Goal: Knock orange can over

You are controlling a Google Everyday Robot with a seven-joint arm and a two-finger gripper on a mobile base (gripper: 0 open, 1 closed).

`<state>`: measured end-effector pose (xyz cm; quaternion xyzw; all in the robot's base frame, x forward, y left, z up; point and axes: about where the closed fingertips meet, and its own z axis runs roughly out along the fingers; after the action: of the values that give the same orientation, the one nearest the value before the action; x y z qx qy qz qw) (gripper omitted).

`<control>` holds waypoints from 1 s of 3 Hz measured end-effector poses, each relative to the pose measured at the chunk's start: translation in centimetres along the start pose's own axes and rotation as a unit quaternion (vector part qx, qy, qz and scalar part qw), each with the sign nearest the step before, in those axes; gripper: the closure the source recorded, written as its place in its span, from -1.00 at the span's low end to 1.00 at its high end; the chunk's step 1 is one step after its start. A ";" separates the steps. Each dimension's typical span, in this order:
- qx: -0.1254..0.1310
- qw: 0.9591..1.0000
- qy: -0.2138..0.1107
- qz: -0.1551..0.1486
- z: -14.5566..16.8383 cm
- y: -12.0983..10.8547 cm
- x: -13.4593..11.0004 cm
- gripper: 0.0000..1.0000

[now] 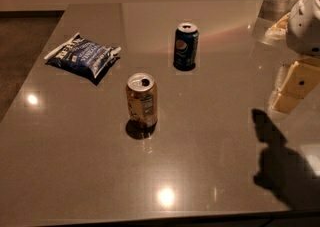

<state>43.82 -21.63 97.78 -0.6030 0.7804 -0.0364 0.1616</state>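
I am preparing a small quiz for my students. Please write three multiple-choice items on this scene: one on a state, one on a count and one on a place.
1. How is the orange can?
A. lying on its side
B. standing upright
C. crushed flat

2. How many cans are on the table?
A. one
B. two
C. three

3. Where is the gripper?
A. at the right edge, apart from both cans
B. on top of the orange can
C. at the left edge of the table

Answers:
1 B, its silver top faces up.
2 B, only the orange can and the dark blue can are there.
3 A, bare table lies between it and the cans.
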 end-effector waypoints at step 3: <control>0.011 0.996 -0.089 0.020 2.5 1.0 -4.3 -1.00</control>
<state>44.60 -16.88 96.09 -0.5862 0.7745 0.0121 0.2374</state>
